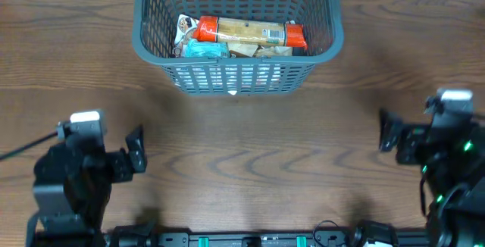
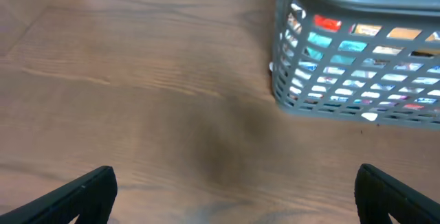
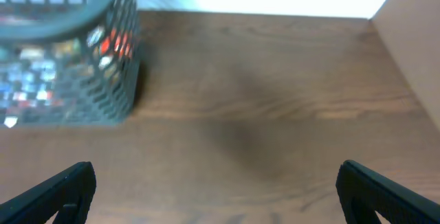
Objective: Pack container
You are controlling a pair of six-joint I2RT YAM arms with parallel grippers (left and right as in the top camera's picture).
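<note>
At the far middle of the worktop, the container is sitting upright, its far rim running off the top of the overhead view. On its floor a long packet with orange ends and a tan middle is lying crosswise. A teal packet is resting just in front of the long one, towards the left. A pale packet is leaning in the left corner beside both. Their colours are showing through the slotted walls in both wrist views, though too blurred there to tell one item from another. Around the container, bare wood-grain surface is stretching out on every side. Near the front edge, the left pincer is hovering well apart from the container, its black fingers spread as wide as they go and gripping nothing. Across from it, on the other side, the right pincer is likewise hanging over bare wood, gaping fully and carrying nothing, with the container well off to its far left.
</note>
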